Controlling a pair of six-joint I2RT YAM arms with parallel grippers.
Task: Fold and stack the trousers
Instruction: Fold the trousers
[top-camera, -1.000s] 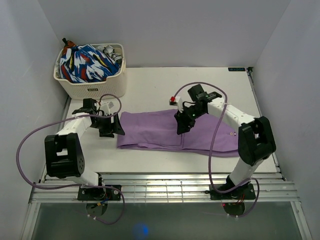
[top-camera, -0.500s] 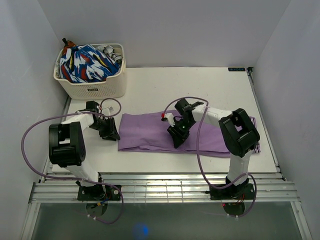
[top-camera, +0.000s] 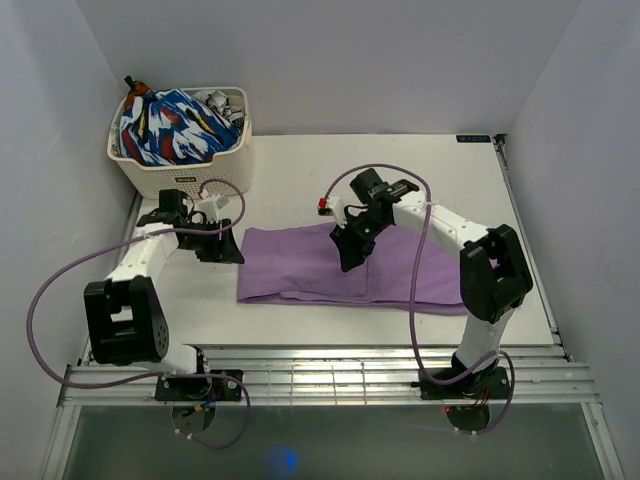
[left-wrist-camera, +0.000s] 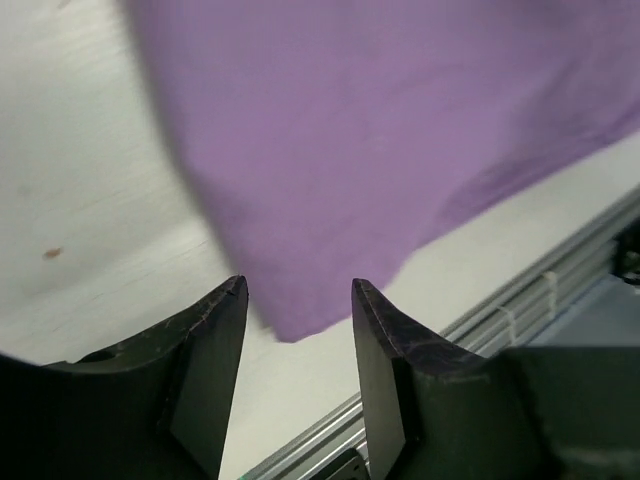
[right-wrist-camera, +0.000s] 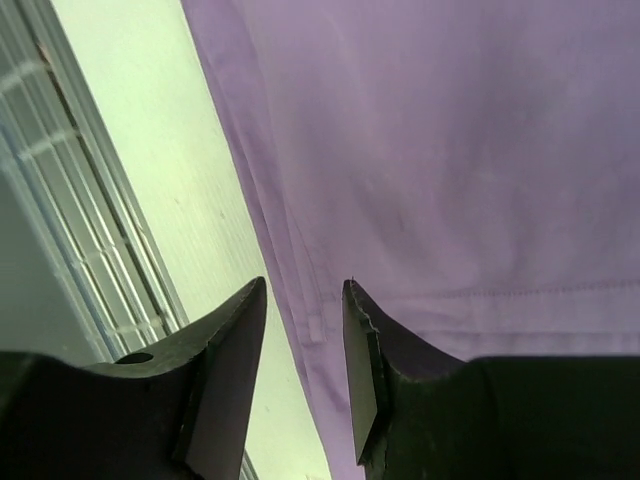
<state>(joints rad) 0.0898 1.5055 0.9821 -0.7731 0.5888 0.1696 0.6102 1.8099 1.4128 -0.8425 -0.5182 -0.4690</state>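
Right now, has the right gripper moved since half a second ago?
Yes. The right gripper has shifted slightly to the left, still over the trousers.

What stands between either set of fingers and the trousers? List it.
Nothing visible. The left gripper has only bare table before the left end of the trousers; the right gripper hangs directly over the fabric, fingers apart and empty. The basket sits in the far-left corner, clear of both.

Your station, a robotics lab cell, plain white walls (top-camera: 330, 60) round a white table (top-camera: 420, 180), aluminium rails (top-camera: 330, 375) in front.
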